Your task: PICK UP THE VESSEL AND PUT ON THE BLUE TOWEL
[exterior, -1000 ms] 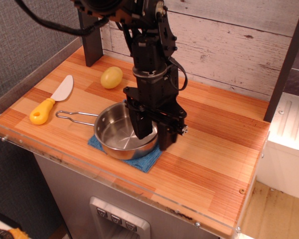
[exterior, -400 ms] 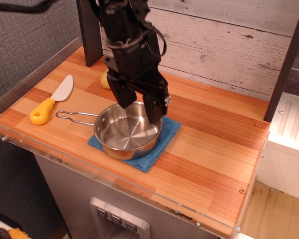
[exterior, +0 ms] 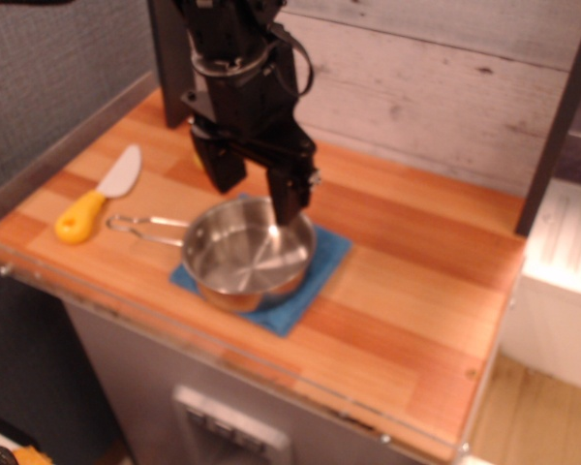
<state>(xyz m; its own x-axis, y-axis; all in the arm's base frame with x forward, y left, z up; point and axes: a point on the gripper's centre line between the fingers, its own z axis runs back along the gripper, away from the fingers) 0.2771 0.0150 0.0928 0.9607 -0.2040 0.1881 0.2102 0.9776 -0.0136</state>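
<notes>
The desk (exterior: 397,291) is a butcher-block style top, striped light and reddish wood, with a clear plastic strip along the front edge and a whitewashed plank wall behind it. The shot's a bit soft, so fine detail is hard to call.

Next biggest thing is the black robot arm coming down from the top, ending in the claw (exterior: 255,187). Its two chunky black fingers hang well apart with nothing between them, one toward the back left and the other just over the far rim of the pan. Looks like it's clear of the pan and not touching it, but with the blur I wouldn't swear to that.

The blue towel (exterior: 321,269) lies near the front of the desk, a fuzzy blue square turned a bit like a diamond, with corners poking out on the right and at the front.

The vessel (exterior: 242,260) sits right on top of that towel, covering most of it. It's a small, shallow, round stainless pan, really shiny, with radial reflections on the inside bottom and bright glare on the wall. Its thin looped wire handle sticks out to the left, past the towel and over the bare wood.

Smallest: a knife (exterior: 99,194) with a yellow handle and pale blade, lying well off to the left of the pan.
</notes>
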